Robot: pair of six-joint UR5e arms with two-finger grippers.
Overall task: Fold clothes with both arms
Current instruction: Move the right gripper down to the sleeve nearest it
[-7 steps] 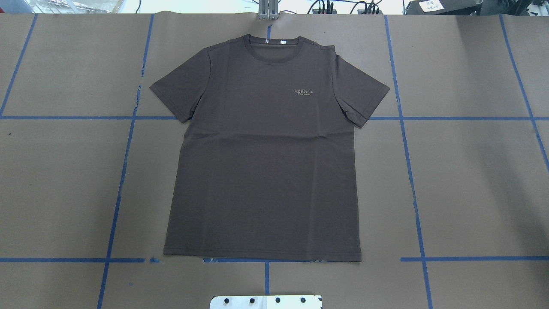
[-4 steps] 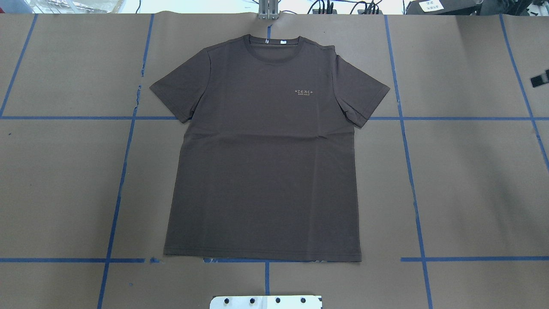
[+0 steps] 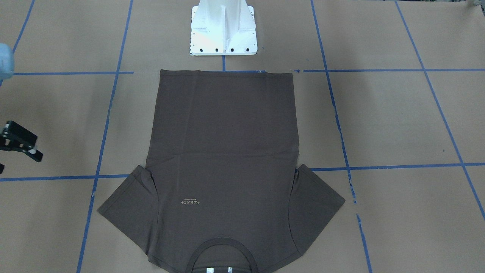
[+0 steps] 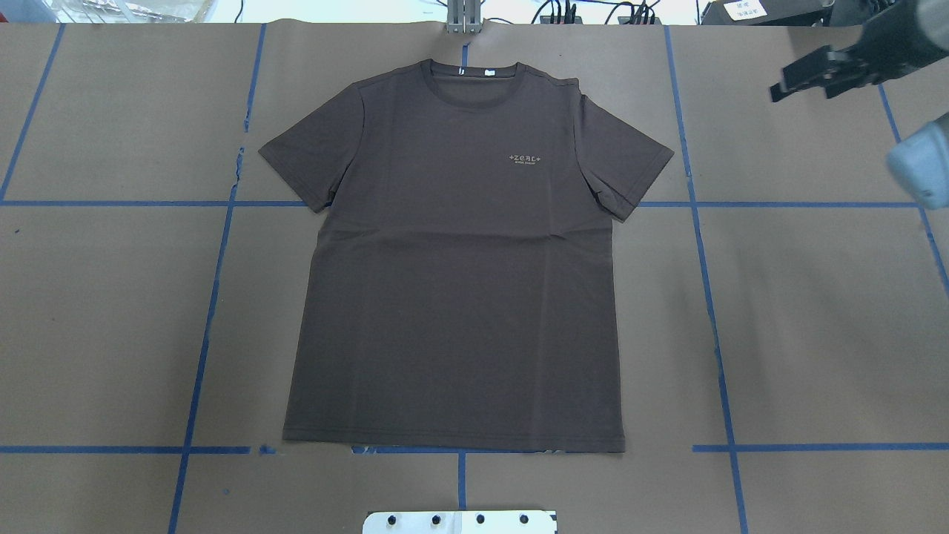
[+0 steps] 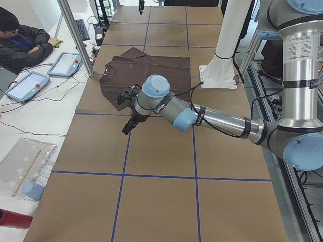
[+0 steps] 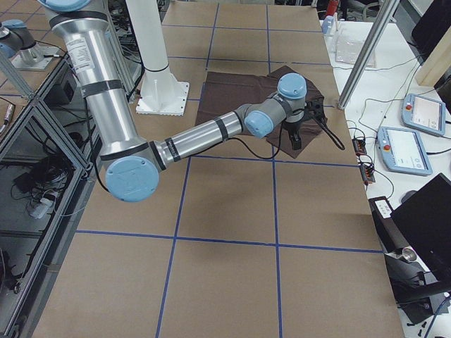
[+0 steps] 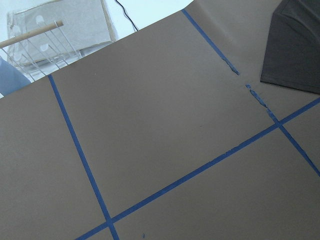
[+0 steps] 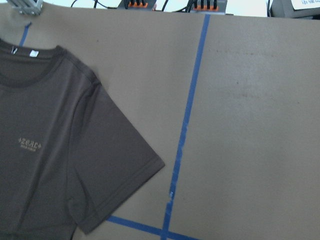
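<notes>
The dark brown T-shirt (image 4: 460, 259) lies flat and face up on the brown paper, collar at the far edge; it also shows in the front view (image 3: 223, 151). My right gripper (image 4: 804, 85) hovers over the table's far right, well clear of the right sleeve (image 8: 115, 165), with its jaws apart and empty. One of its fingers (image 3: 21, 141) shows at the front view's left edge. My left gripper (image 5: 132, 124) shows only in the exterior left view, above bare paper beside the shirt's left sleeve (image 7: 295, 50); I cannot tell whether it is open or shut.
The white pedestal base (image 3: 222, 28) stands at the near edge behind the hem. Blue tape lines (image 4: 712, 311) grid the paper. An operator (image 5: 20, 40) sits by tablets at the far side, next to an aluminium post (image 5: 75, 35).
My right gripper has come into the overhead view from the right edge and moved up and leftward toward the shirt. The shirt has not moved.
</notes>
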